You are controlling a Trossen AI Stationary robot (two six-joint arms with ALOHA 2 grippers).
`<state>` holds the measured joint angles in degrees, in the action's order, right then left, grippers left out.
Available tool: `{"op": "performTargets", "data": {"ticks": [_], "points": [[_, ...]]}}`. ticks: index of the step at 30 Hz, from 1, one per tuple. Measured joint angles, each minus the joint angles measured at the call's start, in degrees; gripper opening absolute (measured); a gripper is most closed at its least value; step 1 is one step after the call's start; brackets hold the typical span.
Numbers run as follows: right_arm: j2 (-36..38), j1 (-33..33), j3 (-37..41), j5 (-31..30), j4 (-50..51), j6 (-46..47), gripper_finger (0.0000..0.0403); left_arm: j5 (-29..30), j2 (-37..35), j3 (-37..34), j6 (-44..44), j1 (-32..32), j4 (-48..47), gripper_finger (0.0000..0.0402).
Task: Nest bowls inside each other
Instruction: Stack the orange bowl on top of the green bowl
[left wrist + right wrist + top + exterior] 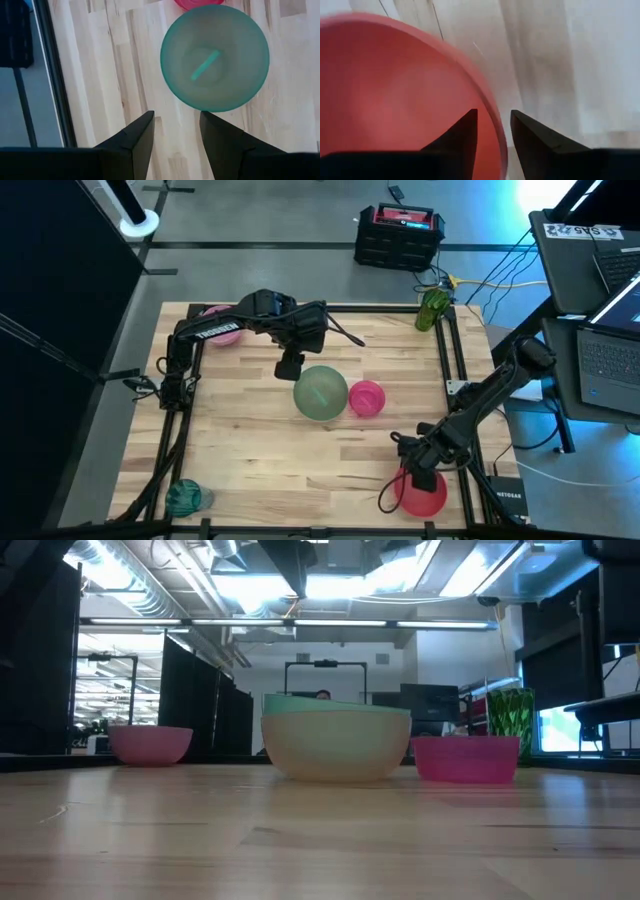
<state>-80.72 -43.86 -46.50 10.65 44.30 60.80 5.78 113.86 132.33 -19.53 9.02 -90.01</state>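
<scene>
A green bowl (320,393) (215,57) stands at the table's middle; in the low view it seems to sit inside a pale peach bowl (335,750). A magenta bowl (366,397) stands right of it. A pink bowl (215,315) stands far left, a teal bowl (185,497) near left, and a red bowl (420,492) near right. My left gripper (176,115) hangs open above the table, just left of the green bowl. My right gripper (493,112) points down at the red bowl, nearly closed, one finger inside its rim and one outside. My right gripper comes from above and stands astride the red bowl's rim (496,131), on the bowl's far side. One finger (465,137) is inside the bowl and the other (532,137) is outside. I cannot tell whether either finger touches the rim. The bowl rests on the table.
A green ribbed object (432,308) stands at the table's far right corner. Black frame rails (455,380) run along the left and right edges. A black case (398,235) lies beyond the far edge. Bare wood (280,460) lies between the middle bowls and the near edge.
</scene>
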Motion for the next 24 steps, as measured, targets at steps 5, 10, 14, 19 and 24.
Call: {"op": "performTargets", "data": {"ticks": [5, 10, 14, 19, 24], "points": [[-0.08, 0.02, 3.06, 1.53, -4.75, 0.58, 0.0012, 0.0, 0.0, 0.0, 0.67, 0.04, -0.01, 0.0145], [2.32, 4.19, -3.81, 0.52, -4.07, -2.29, 0.0001, 0.0, 0.02, 0.0, 1.68, -0.16, -0.01, 0.0145], [2.8, 16.74, -13.15, -4.23, 3.89, -16.26, 0.0, 0.0, -0.3, -0.02, 3.44, -0.46, 0.01, 0.0145], [-0.51, 39.46, -22.96, -5.91, 4.75, -34.58, 0.0, 1.24, -3.98, -0.04, 2.68, -0.52, 0.0, 0.0145], [-10.23, 46.76, -33.4, -3.92, 8.91, -42.61, 0.0, 3.25, -8.69, -0.24, 2.78, 3.03, -0.01, 0.0145]]}}
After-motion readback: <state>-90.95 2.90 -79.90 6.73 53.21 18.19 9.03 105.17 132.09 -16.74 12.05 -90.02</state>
